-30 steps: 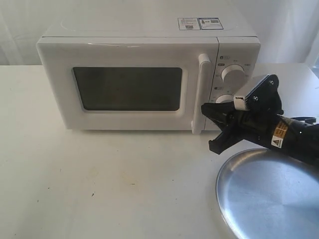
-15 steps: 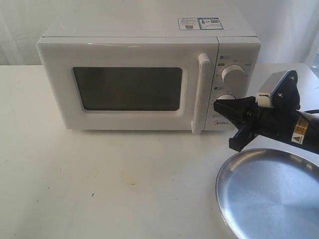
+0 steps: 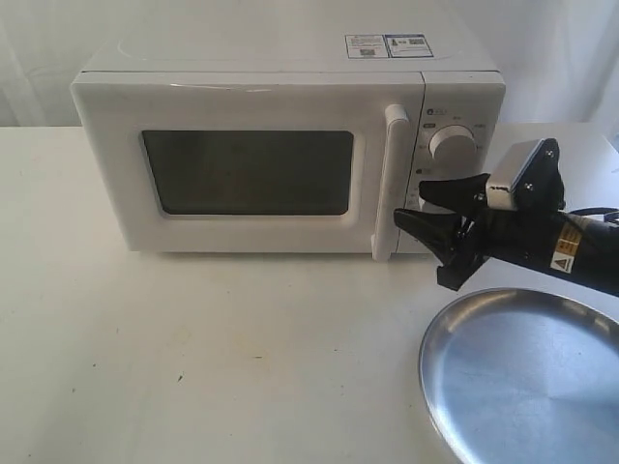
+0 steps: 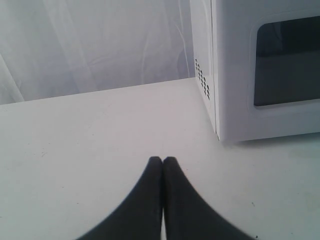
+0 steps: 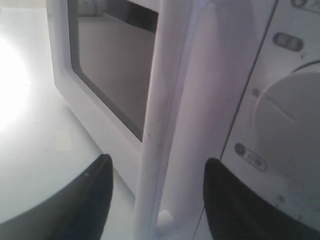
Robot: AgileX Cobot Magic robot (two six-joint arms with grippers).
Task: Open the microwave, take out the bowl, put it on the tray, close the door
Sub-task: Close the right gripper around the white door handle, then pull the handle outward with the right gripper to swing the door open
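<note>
table (image 3: 193,348) carries everything | microwave (image 3: 290,53) closed, bowl unseen, presumably inside | tray (image 3: 522,377) front-right | handle (image 3: 389,184) looks rigid and smooth; best pulled mid-bar | right gripper (image 3: 414,205) fingers apart, not yet around handle | left gripper (image 4: 162,161) fingers together

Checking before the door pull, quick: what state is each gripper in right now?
Left gripper: closed, holding nothing.
Right gripper: open, just right of the door handle, not yet around it.
</note>
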